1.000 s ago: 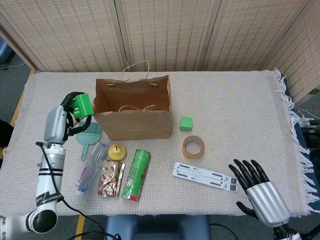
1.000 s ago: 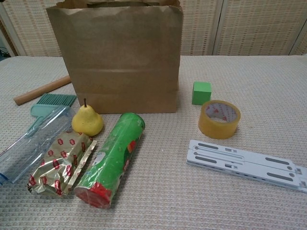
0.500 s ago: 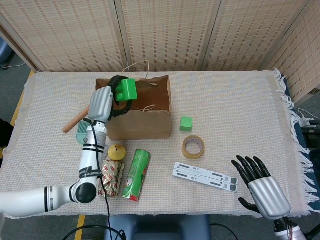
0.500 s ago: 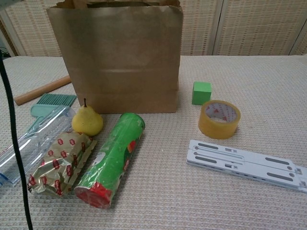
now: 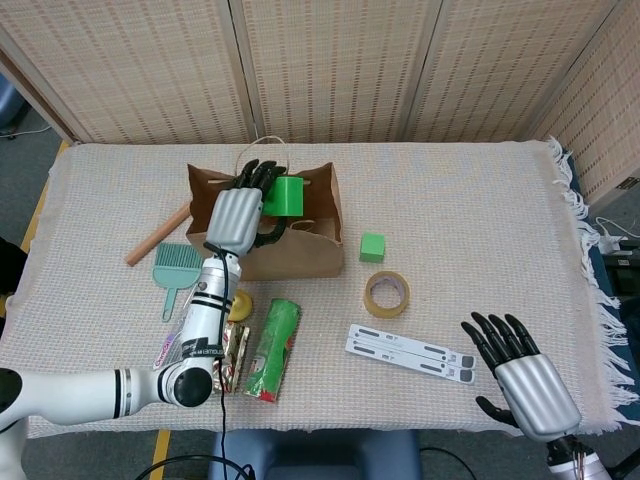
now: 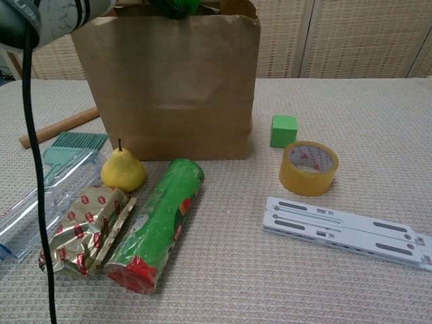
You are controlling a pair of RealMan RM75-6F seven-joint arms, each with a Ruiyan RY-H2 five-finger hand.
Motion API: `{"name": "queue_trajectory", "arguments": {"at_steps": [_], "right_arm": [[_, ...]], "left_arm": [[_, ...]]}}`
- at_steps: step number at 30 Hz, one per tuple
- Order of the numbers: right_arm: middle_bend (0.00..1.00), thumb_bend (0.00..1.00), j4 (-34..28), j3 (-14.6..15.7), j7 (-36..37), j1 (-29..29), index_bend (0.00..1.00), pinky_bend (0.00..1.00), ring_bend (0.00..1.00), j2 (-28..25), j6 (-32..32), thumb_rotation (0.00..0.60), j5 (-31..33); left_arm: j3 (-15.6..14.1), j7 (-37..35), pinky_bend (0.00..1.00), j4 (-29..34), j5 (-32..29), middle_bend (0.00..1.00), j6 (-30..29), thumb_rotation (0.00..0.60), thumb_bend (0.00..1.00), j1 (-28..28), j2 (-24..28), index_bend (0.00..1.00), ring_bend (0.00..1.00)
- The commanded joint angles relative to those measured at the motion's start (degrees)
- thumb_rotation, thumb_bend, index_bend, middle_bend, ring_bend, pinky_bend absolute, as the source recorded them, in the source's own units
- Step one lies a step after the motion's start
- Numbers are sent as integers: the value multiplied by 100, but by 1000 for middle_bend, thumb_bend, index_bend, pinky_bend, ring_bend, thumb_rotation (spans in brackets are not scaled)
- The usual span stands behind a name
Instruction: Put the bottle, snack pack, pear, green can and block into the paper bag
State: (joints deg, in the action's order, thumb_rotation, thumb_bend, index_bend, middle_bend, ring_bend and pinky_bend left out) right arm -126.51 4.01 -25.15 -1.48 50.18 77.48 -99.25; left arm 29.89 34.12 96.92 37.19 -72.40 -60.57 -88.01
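**Left hand over the bag with a green thing**

I see my left hand (image 5: pixel 236 215) above the open paper bag (image 5: pixel 300 255), fingers spread over the mouth, with a green thing (image 5: pixel 288 195) at the fingertips. From the head view I think it is pinched there, but the contact is hard to read, so I cannot tell for sure. In the chest view only a sliver of green shows at the bag's top edge.

My right hand (image 5: pixel 520 375) hangs at the near right of the table (image 5: pixel 480 220), fingers apart, holding nothing.

In front of the bag lie the pear (image 6: pixel 122 170), the snack pack (image 6: pixel 84 229), the bottle (image 6: pixel 37 206) and the green can (image 6: pixel 156 223). The pear touches the pack; the can lies just beside both, red end toward me. The block (image 6: pixel 283 130) sits right of the bag, with a tape roll (image 6: pixel 308 167) near it and a white bar (image 6: pixel 344 231) closer to me. A brush (image 5: pixel 175 272) and a wooden stick (image 5: pixel 155 235) lie left of the bag
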Motion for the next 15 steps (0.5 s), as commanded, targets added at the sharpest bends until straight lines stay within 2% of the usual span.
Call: {"name": "queue_trajectory", "arguments": {"at_steps": [1,10,15], "right_arm": [[0,67,8,6,-7,4,0,0,0,7,16,600,-20],[0,68,11,20,-24,5,0,0,0,20,37,600,-34],[0,67,14,16,7,-11,0,0,0,0,27,600,4]], "left_arm": [[11,13,156,75,-46,0,-41,600,391,3,48,3,0],[2,-106,142,237,-28,0,-105,600,379,40,125,0,0],[80,-501,160,613,221,0,-321,600,403,342,409,10,0]]}}
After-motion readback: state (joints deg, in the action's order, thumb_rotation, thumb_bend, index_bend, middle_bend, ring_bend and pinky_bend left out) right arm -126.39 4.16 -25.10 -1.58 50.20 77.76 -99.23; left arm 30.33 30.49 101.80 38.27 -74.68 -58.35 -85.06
